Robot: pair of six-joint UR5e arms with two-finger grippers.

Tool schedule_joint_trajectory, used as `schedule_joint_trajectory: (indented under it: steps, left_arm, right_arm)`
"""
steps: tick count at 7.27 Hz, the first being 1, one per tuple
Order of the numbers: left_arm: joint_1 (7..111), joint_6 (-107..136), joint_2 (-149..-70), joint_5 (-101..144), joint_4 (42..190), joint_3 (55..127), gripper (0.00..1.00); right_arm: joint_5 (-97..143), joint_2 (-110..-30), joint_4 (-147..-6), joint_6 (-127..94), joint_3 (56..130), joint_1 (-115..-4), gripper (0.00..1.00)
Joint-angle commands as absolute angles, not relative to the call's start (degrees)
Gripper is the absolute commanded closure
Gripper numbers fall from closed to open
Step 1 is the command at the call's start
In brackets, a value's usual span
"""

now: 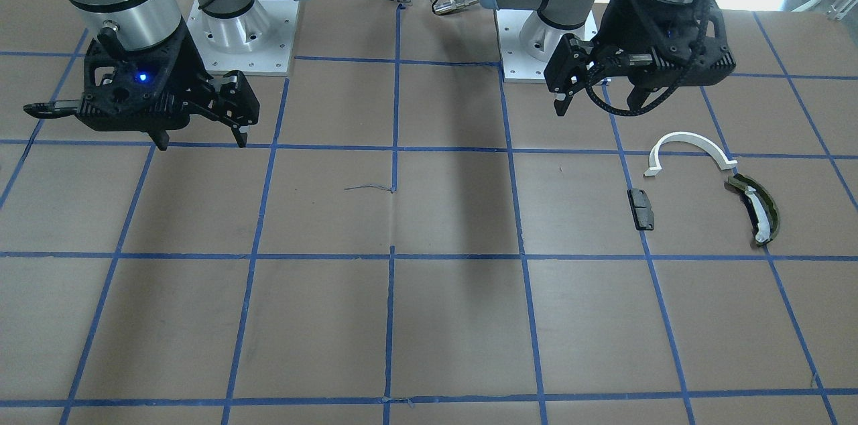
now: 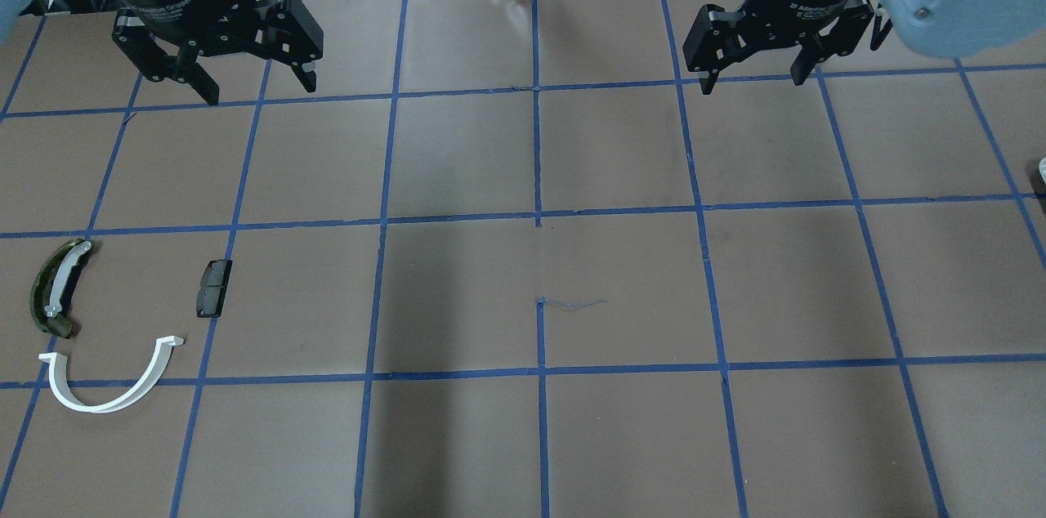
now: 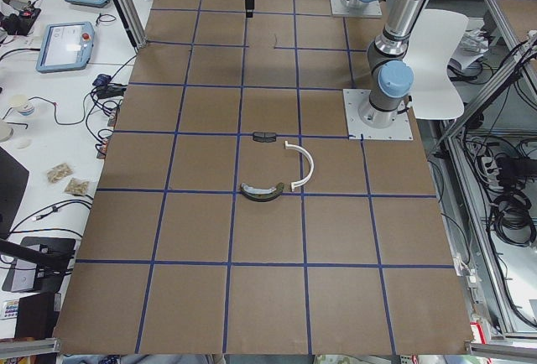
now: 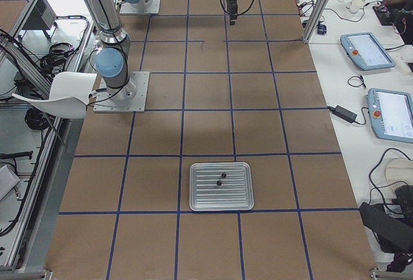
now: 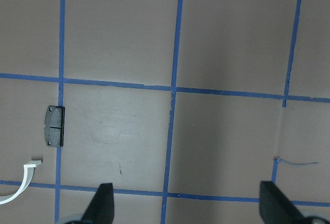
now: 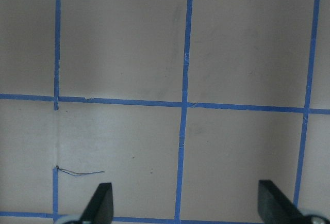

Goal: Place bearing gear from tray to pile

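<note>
A ridged metal tray shows only in the exterior right view and holds two small dark parts. I cannot tell which of them is the bearing gear. The pile lies on the table at my left: a white half-ring arc, an olive-green curved piece with a white strip and a small dark flat block. My left gripper hangs open and empty above the table, beyond the pile. My right gripper is open and empty at the far right, away from the tray.
The table is brown board with a grid of blue tape. The arm bases stand on white plates at the robot's edge. Tablets and cables lie along the bench past the table's far side.
</note>
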State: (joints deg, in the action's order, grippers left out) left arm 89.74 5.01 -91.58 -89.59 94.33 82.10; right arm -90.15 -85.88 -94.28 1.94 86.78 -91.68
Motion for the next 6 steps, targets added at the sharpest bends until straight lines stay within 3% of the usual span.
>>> schedule_joint_trajectory:
  steps: [1, 4, 6]
  left_arm:
    - [89.7, 5.0, -91.6, -89.6, 94.3, 82.1, 0.00]
    - [89.8, 5.0, -91.6, -89.6, 94.3, 82.1, 0.00]
    - [89.8, 5.0, -91.6, -89.6, 94.3, 82.1, 0.00]
  right_arm:
    - [-90.2, -85.5, -93.5, 2.8, 86.5, -91.0, 0.00]
    - [-91.8, -85.5, -92.7, 15.0, 86.0, -82.8, 0.00]
    - [-91.8, -84.6, -93.2, 35.8, 86.7, -69.9, 0.00]
